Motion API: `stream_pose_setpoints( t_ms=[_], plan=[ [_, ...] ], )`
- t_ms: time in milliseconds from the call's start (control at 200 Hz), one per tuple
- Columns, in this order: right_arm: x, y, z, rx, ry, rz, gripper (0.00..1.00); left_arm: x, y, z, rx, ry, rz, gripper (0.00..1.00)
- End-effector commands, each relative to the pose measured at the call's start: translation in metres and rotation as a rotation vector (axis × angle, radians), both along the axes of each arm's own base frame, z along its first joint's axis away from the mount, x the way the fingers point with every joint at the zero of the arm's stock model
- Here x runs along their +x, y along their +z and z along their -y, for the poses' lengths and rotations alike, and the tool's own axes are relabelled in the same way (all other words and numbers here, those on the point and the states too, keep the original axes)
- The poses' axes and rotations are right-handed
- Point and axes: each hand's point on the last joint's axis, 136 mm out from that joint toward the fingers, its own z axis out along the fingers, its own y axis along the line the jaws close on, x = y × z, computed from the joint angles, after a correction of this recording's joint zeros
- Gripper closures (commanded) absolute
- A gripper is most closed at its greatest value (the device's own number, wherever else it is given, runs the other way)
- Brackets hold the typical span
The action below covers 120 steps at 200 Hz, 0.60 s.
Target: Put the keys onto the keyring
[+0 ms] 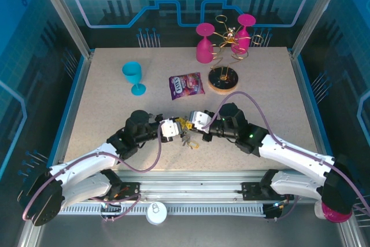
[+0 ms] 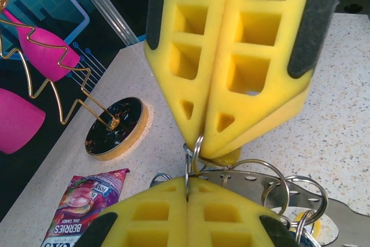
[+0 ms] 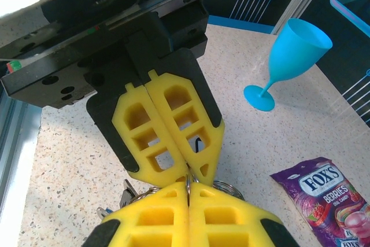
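At 10 o'clock on the worktop [image 1: 92, 102]: goblet [image 1: 134, 76], blue, upright.

Toward 6 o'clock, near the front edge: left pincer [image 1: 173, 129], pressed shut on the keyring [image 2: 195, 153]. From the left wrist, shows as thin grey wire nipped between yellow pads [image 2: 173, 218] below and a second yellow pair above, tip to tip.

At 5 o'clock of that pincer, just beside it: keys [image 1: 188, 140], bunched in the air below the keyring with several smaller rings, a yellow tag among them.

At 12 o'clock of the keys, well apart: packet [image 1: 186, 85], purple, lying flat.

Right of the keys: right pincer [image 1: 198, 122], likewise closed on the keyring, pointing toward 9 o'clock and meeting the left one over the bunch.

At 1 o'clock on the worktop: base [image 1: 223, 79], round, wooden-rimmed with a dark top, just beside the packet.

Behind the base, at 12 o'clock of it: rack [image 1: 228, 39] of gold wire, with two pink glasses [image 1: 204, 43] at it.
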Motion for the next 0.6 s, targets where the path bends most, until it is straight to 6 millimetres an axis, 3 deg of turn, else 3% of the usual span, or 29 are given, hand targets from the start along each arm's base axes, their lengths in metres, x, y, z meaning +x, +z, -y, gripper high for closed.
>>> stream_pose_setpoints(
  t_ms=[0, 410, 595],
  plan=[
    [-0.002, 0.017, -0.01, 0.04, 0.025, 0.022, 1.0, 0.0, 0.029, 0.008, -0.064, -0.036, 0.034, 1.0],
    [0.01, 0.013, -0.008, 0.015, -0.037, 0.028, 1.0, -0.002, 0.03, 0.01, -0.071, -0.049, 0.026, 1.0],
    [0.006, 0.006, -0.007, -0.012, -0.018, 0.017, 1.0, -0.003, 0.031, 0.009, -0.078, -0.055, 0.016, 1.0]
  ],
)
